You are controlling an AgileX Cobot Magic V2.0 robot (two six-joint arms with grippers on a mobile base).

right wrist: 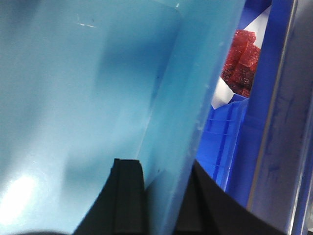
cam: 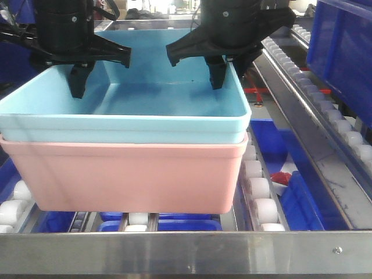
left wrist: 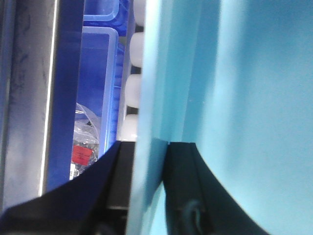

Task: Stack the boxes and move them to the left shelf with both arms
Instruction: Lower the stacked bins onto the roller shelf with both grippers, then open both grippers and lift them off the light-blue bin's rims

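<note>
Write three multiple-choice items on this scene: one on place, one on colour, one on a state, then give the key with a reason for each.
1. Where does the light blue bin sit?
A. Nested in the pink bin
B. Beside the pink bin
C. Under the pink bin

2. What colour are the rollers of the shelf?
A. Red
B. White
C. Black

3. What is the left gripper doing?
A. Hanging open, clear of the bins
B. Gripping the pink bin's base
C. Clamping the light blue bin's wall

Key: 1 A, blue rim rests atop pink rim. 2 B, white wheels line the rails. 3 C, its fingers straddle the blue wall; the right gripper does likewise.
</note>
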